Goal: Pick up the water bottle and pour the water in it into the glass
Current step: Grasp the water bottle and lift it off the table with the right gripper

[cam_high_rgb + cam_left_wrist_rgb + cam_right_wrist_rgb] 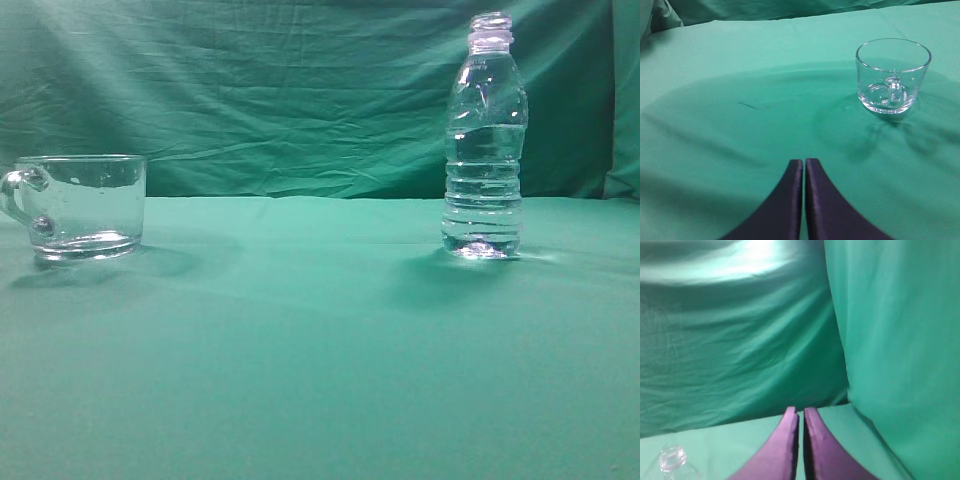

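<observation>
Green cloth (320, 340) carries the bottle (484, 140) upright, well apart from the glass (85, 205). Left gripper (804, 162) has its fingers pressed together, the glass ahead and to their right. Right gripper (800, 411) is likewise closed, the bottle's neck (673, 458) low to their left.

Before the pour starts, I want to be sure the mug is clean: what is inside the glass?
The glass looks empty: its thick base and handle show through the clear wall, with only small droplets or specks on the side. Whether a thin film of water lies at the bottom cannot be told.
</observation>
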`<action>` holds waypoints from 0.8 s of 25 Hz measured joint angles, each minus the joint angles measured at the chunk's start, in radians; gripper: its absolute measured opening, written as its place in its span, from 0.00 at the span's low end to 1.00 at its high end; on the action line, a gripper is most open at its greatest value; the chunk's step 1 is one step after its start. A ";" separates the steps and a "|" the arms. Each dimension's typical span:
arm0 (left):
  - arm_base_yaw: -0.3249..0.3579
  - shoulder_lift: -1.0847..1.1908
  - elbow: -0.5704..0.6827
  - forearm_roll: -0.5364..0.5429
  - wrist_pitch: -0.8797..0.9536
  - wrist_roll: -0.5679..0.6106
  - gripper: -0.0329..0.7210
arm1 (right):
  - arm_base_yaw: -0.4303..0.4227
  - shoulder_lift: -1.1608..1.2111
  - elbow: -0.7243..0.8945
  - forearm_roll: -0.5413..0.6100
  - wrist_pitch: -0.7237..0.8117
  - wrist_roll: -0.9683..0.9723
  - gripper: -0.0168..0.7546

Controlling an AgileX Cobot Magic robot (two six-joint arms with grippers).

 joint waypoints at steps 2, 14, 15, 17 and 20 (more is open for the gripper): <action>0.000 0.000 0.000 0.000 0.000 0.000 0.04 | 0.000 0.042 -0.017 0.000 0.035 0.016 0.02; 0.000 0.000 0.000 0.000 0.000 0.000 0.04 | 0.325 0.318 -0.021 -0.014 -0.044 -0.176 0.02; 0.000 0.000 0.000 0.000 0.000 0.000 0.04 | 0.346 0.350 -0.021 -0.017 -0.078 -0.190 0.02; 0.000 0.000 0.000 0.000 0.000 0.000 0.04 | 0.379 0.420 -0.021 -0.017 -0.146 -0.200 0.09; 0.000 0.000 0.000 0.000 0.000 0.000 0.04 | 0.407 0.528 -0.021 -0.017 -0.249 -0.207 0.32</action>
